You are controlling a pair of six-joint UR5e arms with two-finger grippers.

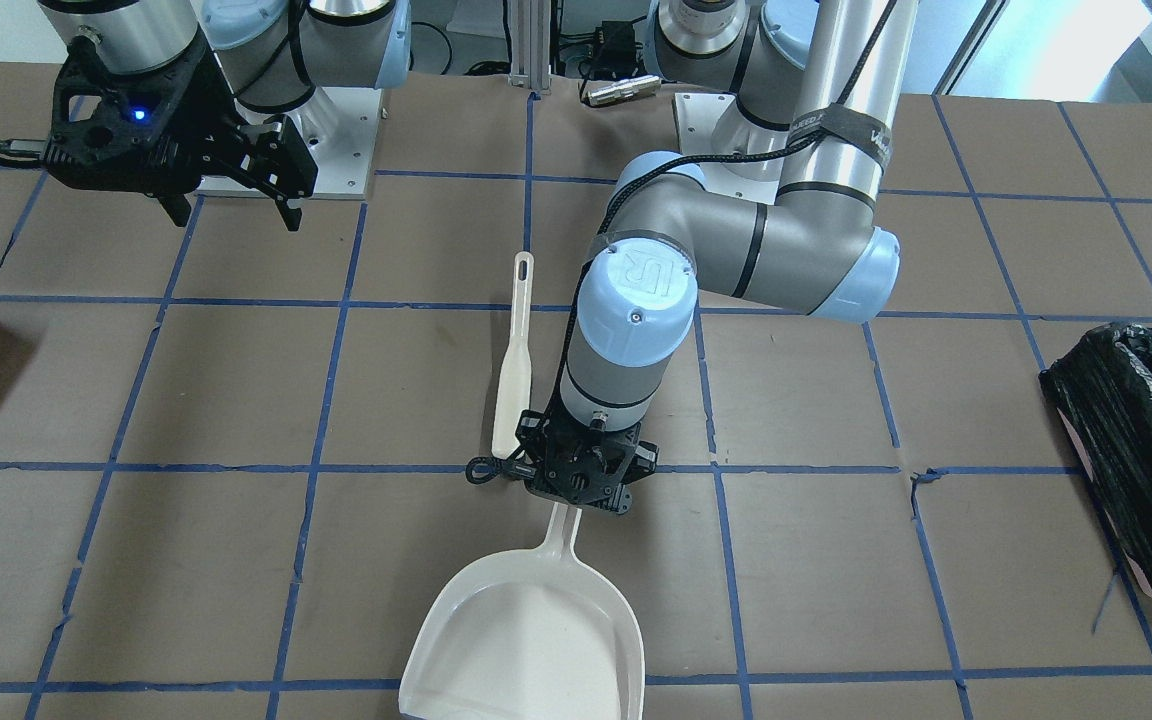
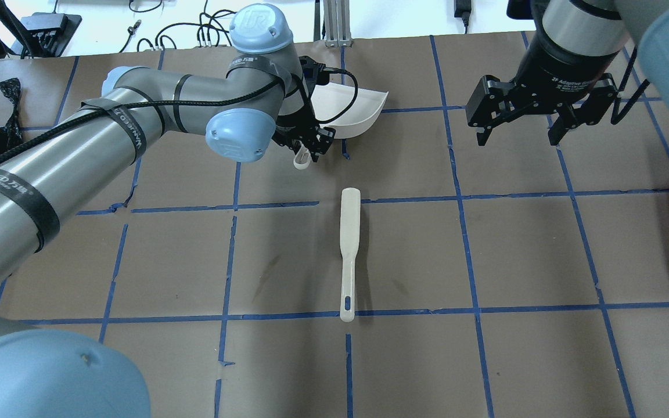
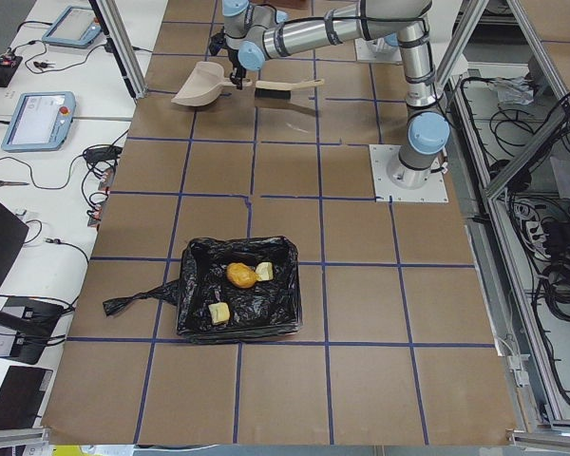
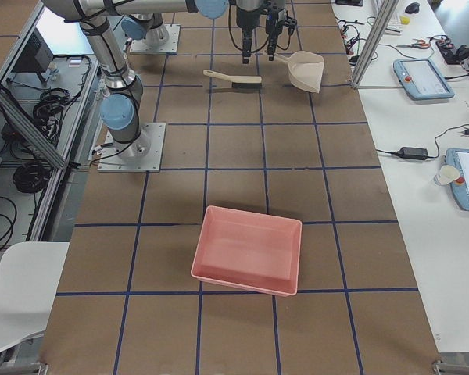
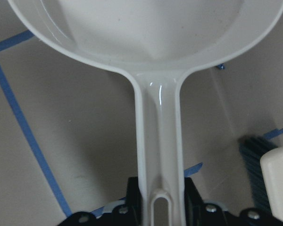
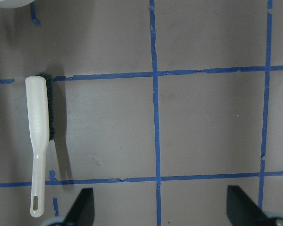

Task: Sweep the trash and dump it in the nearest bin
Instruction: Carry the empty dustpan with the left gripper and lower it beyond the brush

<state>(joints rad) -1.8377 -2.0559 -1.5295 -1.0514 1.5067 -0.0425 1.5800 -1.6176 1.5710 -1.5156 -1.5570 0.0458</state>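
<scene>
- Closest to the robot, the brush (image 2: 350, 226) lies flat on the table (image 2: 485, 261), dark bristles along one edge, and neither arm is touching it; it looks light and stiff; I'd come straight down and pinch it across the slim neck, since it sits low on the paper.
- Up and to its right, the right gripper (image 2: 517, 136) hangs in the air, jaws spread wide, nothing between them.
- Now the left gripper (image 1: 578, 498); the wrist view has its jaws pressed against both sides of the dustpan (image 1: 526, 640) handle, right by the hanging slot; I read that as a firm grasp.
- The dustpan itself points its scoop away from the robot; it's thin glossy plastic, so light and rigid but slick; a hold that far back on the handle makes a long lever, and I'd expect the scoop to droop or swivel if it's swung fast.
- Far out at the table's left end sits the bin (image 3: 192, 294), black bag crinkled over its walls; the trash (image 3: 239, 275) lies inside it, an orange-brown chunk and two paler bits; they're small, light and likely to roll, though from here the dumping looks done.
- At the opposite end, well apart from everything, sits the plain pink box (image 4: 242, 285).
</scene>
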